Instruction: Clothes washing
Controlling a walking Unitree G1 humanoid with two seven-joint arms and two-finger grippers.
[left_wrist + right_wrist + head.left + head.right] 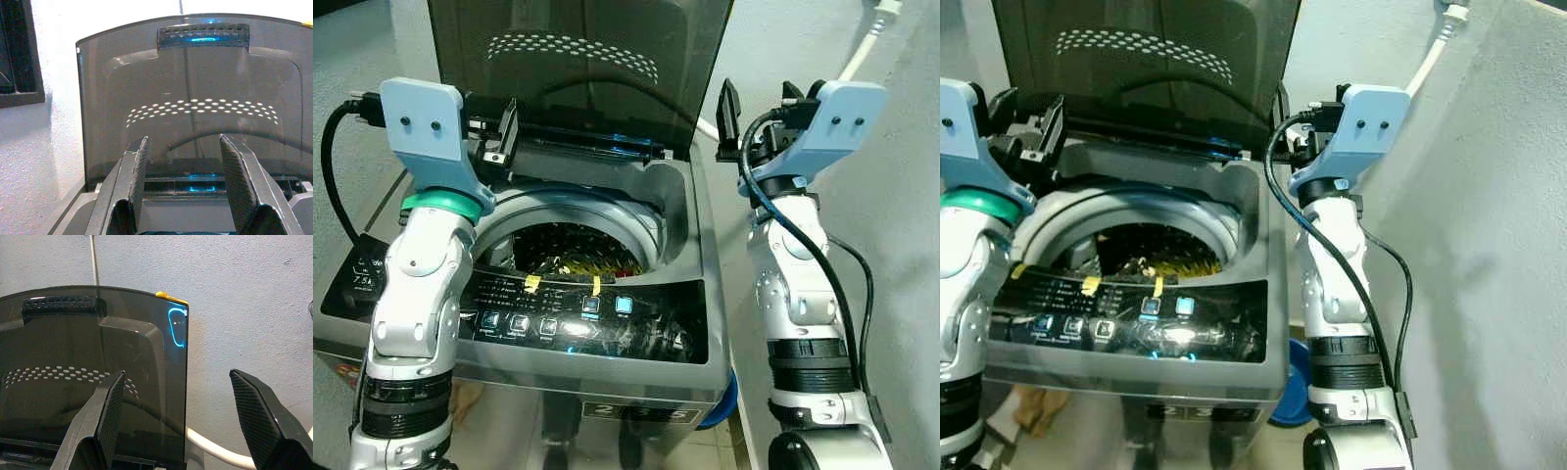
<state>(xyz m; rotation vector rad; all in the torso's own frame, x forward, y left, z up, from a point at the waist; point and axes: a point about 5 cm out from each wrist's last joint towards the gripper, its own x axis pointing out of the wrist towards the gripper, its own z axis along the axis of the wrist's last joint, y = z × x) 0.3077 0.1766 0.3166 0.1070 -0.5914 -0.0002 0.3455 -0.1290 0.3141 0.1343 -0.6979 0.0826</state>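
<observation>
While the washing machine (636, 294) stands with its dark lid (578, 59) up, clothes (570, 253) lie inside its drum. Over its back edge, the left gripper (183, 183) is spread wide. Past its right edge, the right gripper (190, 421) is spread too.

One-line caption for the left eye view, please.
Both open hands, left hand and right hand, raised beside the open lid of a top-loading washing machine.

One washing machine (636, 294), one raised lid (578, 59), two lit buttons (607, 305).
</observation>
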